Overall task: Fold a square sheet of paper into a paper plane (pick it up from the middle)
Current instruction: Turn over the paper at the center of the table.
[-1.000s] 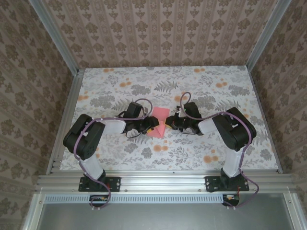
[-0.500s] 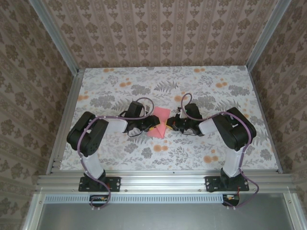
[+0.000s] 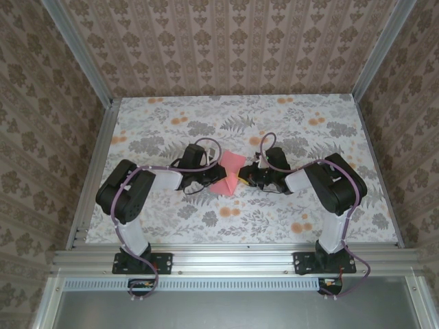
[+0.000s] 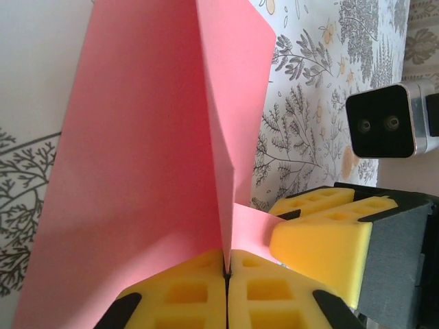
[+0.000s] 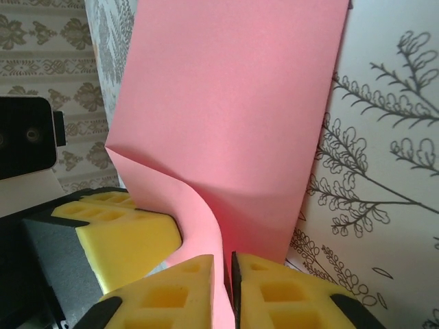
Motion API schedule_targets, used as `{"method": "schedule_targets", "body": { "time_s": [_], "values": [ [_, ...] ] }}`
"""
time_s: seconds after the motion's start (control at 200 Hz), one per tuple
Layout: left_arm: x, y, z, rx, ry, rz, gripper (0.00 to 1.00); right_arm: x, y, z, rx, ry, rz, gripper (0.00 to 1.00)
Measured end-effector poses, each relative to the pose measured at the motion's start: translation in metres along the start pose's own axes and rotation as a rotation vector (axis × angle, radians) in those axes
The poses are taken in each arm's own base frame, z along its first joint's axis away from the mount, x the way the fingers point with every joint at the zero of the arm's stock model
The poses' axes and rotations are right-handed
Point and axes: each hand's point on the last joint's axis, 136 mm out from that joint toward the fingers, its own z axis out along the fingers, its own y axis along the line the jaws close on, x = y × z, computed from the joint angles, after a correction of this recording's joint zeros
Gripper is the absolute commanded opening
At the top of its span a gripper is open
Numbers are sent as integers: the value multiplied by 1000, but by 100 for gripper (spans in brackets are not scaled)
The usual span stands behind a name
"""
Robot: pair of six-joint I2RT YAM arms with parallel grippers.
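The left claw [image 4: 226, 271] is pinched tight on the pink paper plane [image 4: 144, 151]; the right claw [image 5: 224, 274] straddles its edge, grip unclear. Floral counter [image 3: 171, 219], wallpapered walls [image 3: 226, 48] around.

Beige damask-papered walls [image 3: 226, 41] and aluminium corner posts [image 3: 77, 51] enclose a tabletop [image 3: 206, 116] printed with grey-and-orange flowers.

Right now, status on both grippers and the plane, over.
Left gripper: jaws shut on paper plane. Right gripper: jaws about its other edge, grip unclear. Grippers crowded together at the paper.
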Motion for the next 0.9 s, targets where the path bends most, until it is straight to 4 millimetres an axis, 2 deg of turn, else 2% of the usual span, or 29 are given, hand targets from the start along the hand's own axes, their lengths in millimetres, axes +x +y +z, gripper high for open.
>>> {"method": "schedule_targets", "body": {
  "time_s": [0.105, 0.18, 0.255, 0.34, 0.415, 0.515, 0.605, 0.685, 0.745, 0.9],
  "values": [
    [-2, 3, 0, -14, -14, 16, 0, -1, 0, -7, -3, -8, 6, 51],
    [-2, 6, -4, -43, -21, 33, 0, -3, 5, -16, -9, -26, -1, 60],
    [-2, 9, -16, -103, -35, 71, 0, -7, 13, -29, -7, -57, -21, 67],
    [-6, 8, -39, -198, -64, 128, 0, -11, 23, -45, 8, -95, -64, 71],
    [-18, -3, -63, -289, -109, 204, 0, -13, 29, -58, 42, -129, -104, 74],
    [-33, -23, -91, -423, -166, 322, 0, -13, 26, -73, 122, -169, -136, 76],
    [-37, -39, -105, -551, -183, 435, 0, -13, 17, -87, 218, -204, -145, 78],
    [-36, -48, -106, -668, -172, 525, 0, -12, 9, -102, 300, -238, -146, 80],
    [-34, -48, -100, -764, -148, 587, 0, -12, 5, -114, 354, -269, -144, 81],
    [-22, -33, -66, -972, -42, 714, 0, -13, -3, -142, 461, -346, -140, 82]
  ]
}}
